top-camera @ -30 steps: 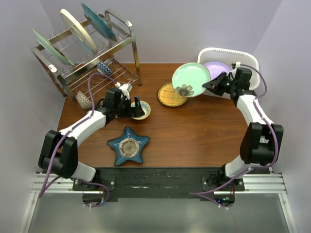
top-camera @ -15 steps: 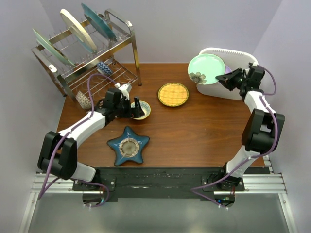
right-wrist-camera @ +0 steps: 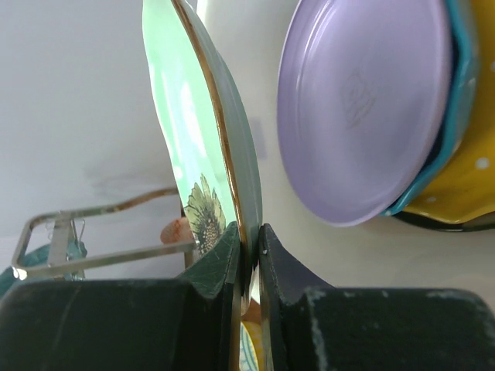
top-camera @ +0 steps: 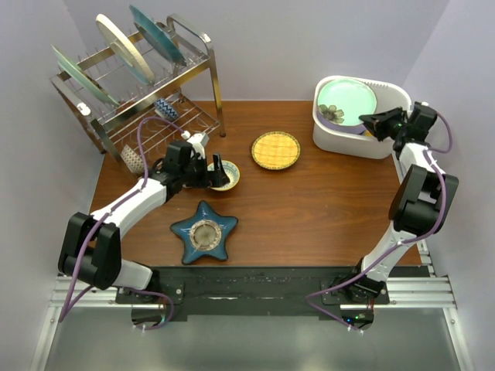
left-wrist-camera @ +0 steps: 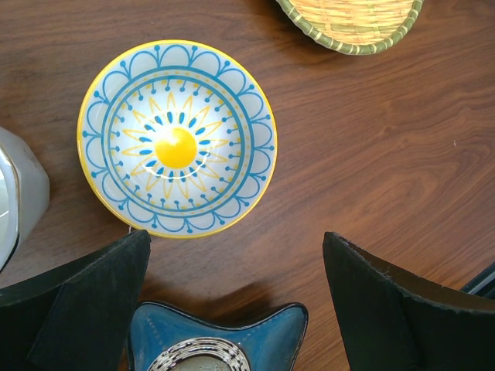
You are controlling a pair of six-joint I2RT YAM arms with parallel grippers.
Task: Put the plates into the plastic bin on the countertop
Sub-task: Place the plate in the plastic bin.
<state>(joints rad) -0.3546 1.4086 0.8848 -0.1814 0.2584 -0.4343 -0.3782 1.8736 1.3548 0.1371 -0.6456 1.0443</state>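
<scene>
While clamped between the right fingers (right-wrist-camera: 219, 267), the mint plate (right-wrist-camera: 184, 116) overhangs the bin (top-camera: 362, 145).

A two-tier metal wire dish rack (top-camera: 184, 119) stands far left, a pale patterned cup (top-camera: 133, 160) at its near lower end, and near it sits a small white bowl (left-wrist-camera: 176, 139) with blue linework and yellow centre.

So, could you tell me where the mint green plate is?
Top view, far right: the mint green plate is over the plastic bin, its rim pinched by the right gripper.
</scene>
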